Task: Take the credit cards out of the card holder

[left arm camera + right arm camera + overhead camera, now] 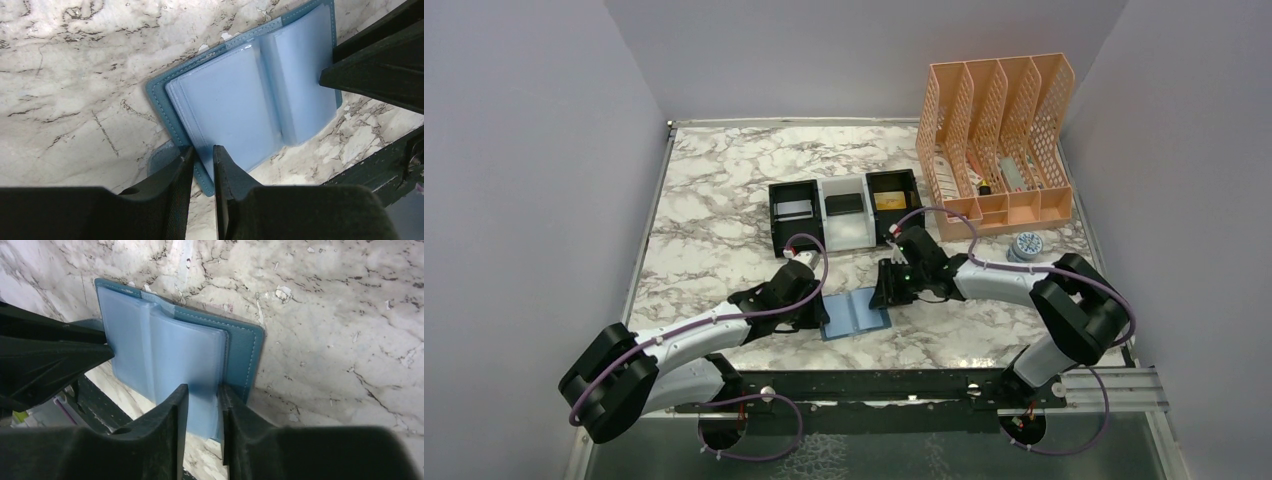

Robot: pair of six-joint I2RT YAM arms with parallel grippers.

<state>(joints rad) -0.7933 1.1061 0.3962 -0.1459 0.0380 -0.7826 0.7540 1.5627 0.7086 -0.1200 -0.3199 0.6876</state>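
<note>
The blue card holder (854,315) lies open on the marble table between my two grippers, its light blue inside panels up and no card showing in them. My left gripper (821,316) is shut on its left edge, as the left wrist view shows (204,152) on the card holder (235,100). My right gripper (886,298) is shut on the right panel's edge (204,390) of the card holder (185,350). A silvery card (793,209), a black card (843,205) and a gold card (888,201) lie in the tray behind.
The black-and-white three-compartment tray (776,238) stands just behind the grippers. A peach mesh file organiser (999,130) stands at the back right, with a small round blue-and-white object (1026,245) in front of it. A black rail (874,385) runs along the near edge.
</note>
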